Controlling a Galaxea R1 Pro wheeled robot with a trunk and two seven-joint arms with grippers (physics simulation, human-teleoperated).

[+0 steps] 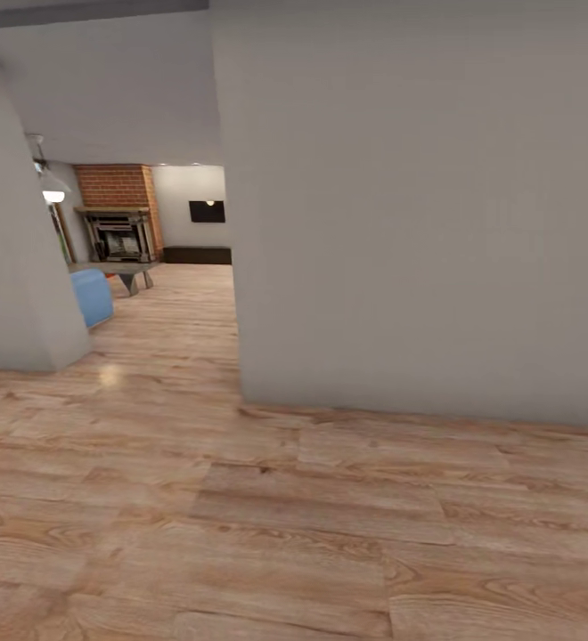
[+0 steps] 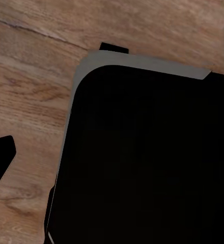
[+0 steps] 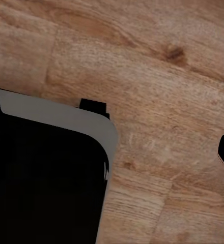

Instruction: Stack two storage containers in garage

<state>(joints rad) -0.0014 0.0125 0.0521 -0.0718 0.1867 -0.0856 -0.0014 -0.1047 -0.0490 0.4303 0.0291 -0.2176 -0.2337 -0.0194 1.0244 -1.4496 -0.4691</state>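
1 grey wall [image 1: 419,205] fills the head view above the wood plank floor [image 1: 240,534]. Past 1 opening lies the living room [image 1: 151,267]: 1 brick fireplace [image 1: 118,214], 1 blue sofa end [image 1: 91,296], 1 lamp [image 1: 52,191]. Whether either claw is open or closed cannot be told.

A wall [image 1: 419,205] stands straight ahead and to the right, meeting the plank floor [image 1: 267,534] that spreads in front of it. Left of it an opening leads back into the living room [image 1: 151,267]. There a fireplace [image 1: 116,233] sits against the far wall, a sofa [image 1: 91,296] at the left before it, a lamp [image 1: 52,191] hanging above.
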